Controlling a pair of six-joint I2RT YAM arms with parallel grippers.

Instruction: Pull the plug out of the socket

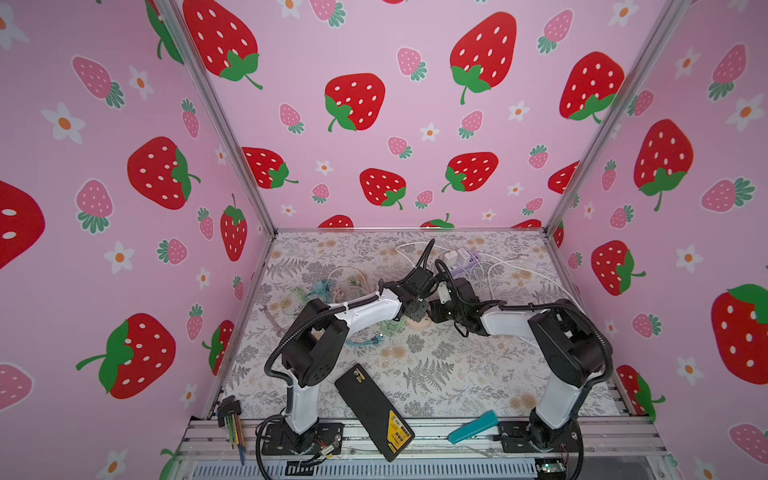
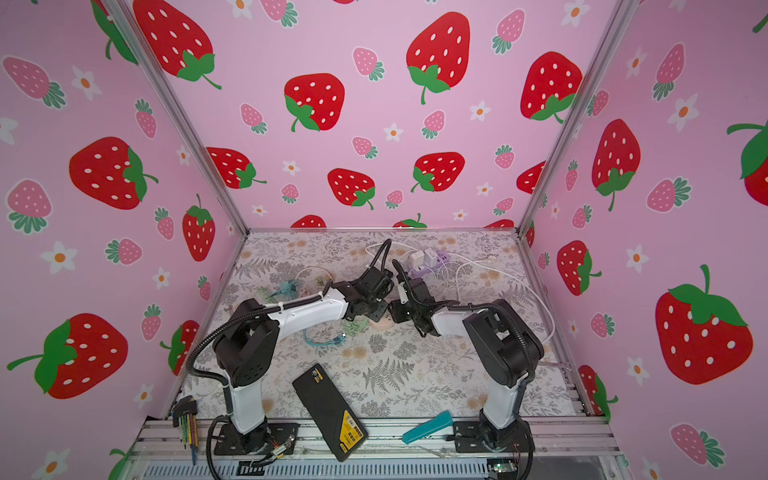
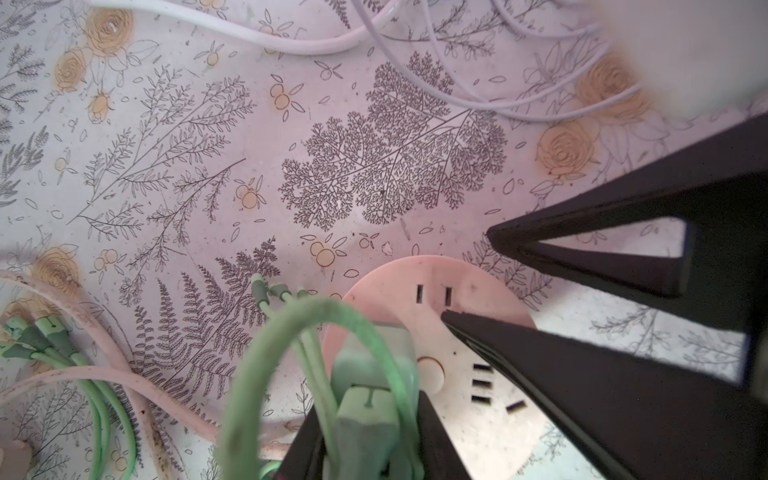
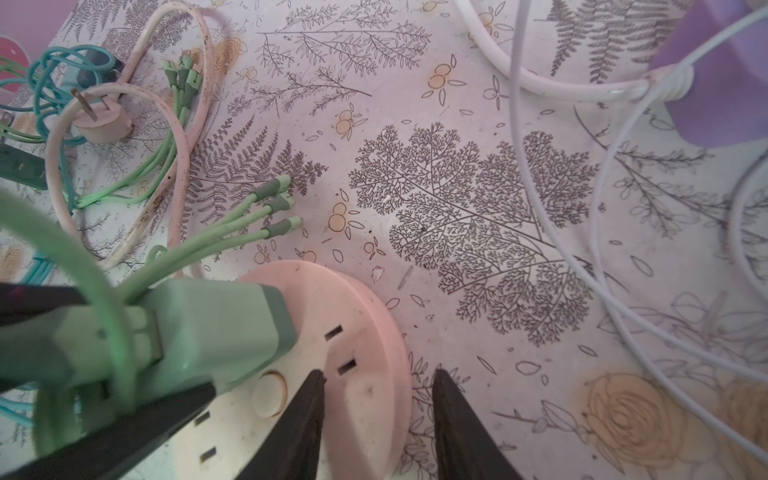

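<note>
A round pink socket [image 4: 361, 316] lies on the floral mat, mid-table in both top views [image 1: 419, 325] [image 2: 381, 323]. A pale green plug [image 4: 216, 328] with green cables stands in its face. My left gripper [image 3: 370, 424] is shut on the plug [image 3: 365, 411], a black finger on each side of it. My right gripper [image 4: 379, 374] straddles the socket's rim. One of its fingertips [image 4: 318, 376] rests on the socket's face. The other sits just outside the rim over the mat, with a small gap. Both grippers meet over the socket [image 1: 415, 309] [image 1: 438, 311].
A purple power strip [image 1: 465, 259] with white chargers and looping white cables [image 4: 540, 79] lies behind. Loose green and teal cables [image 1: 328, 286] and the pink cord's own plug [image 4: 104, 120] lie left. A black box [image 1: 372, 411], teal tool [image 1: 473, 426] and hex keys [image 1: 228, 415] sit in front.
</note>
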